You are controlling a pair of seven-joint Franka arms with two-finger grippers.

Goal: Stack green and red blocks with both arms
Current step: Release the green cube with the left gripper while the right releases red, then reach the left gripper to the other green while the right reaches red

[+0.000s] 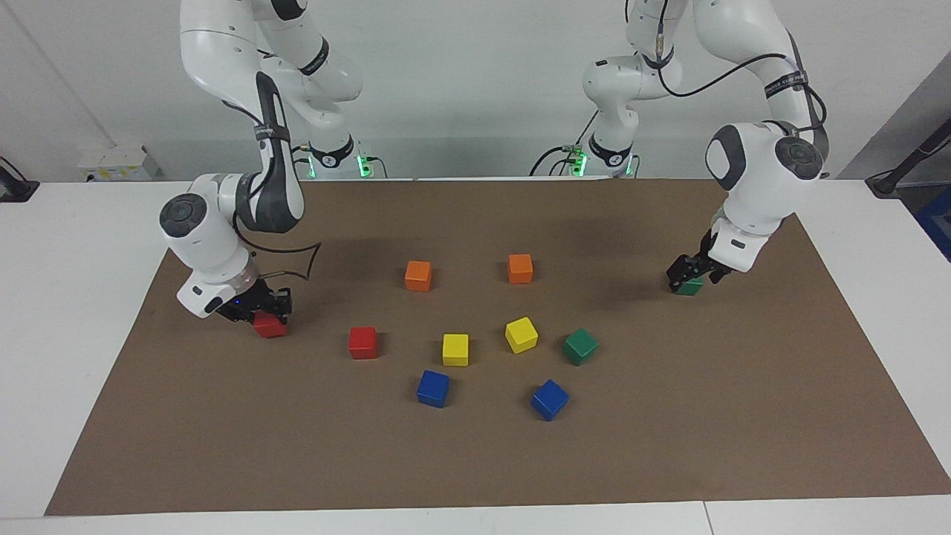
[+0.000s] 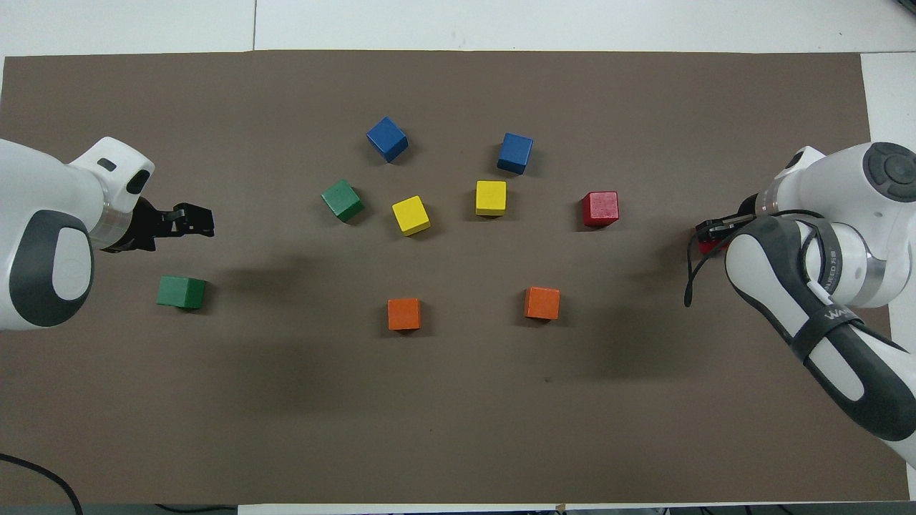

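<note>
Green and red blocks are all still single, no stack built yet as far as the views show. One green block (image 2: 181, 292) sits alone on the brown mat (image 2: 458, 429) toward the left arm's end, w/ the left gripper (image 2: 192, 219) raised above the mat, jaws spread wide & empty; in the facing view it hangs just over that block, not gripping it. I'd judge that block to be the set-down base for a green stack. Second green block (image 2: 342, 199) lies in the middle cluster beside a yellow block (image 2: 411, 214), untouched. At the right arm's end the right gripper (image 1: 272, 310) is low at the mat, closed tight on a red block (image 1: 269, 325); can't tell if the block rests on the mat or is just off it. Other red block (image 1: 363, 342) sits near it, toward the centre, apart from everything. Two orange blocks (image 2: 404, 313) (image 2: 542, 302), the other yellow (image 2: 491, 197) & two blue (image 2: 387, 139) (image 2: 515, 152) aren't part of the job and sit loose. Left to do, by my read: left arm fetches the cluster green & puts it on the lone green; right arm gets its red onto the other red, or the reverse. Roughly the early part, both stacks pending
</note>
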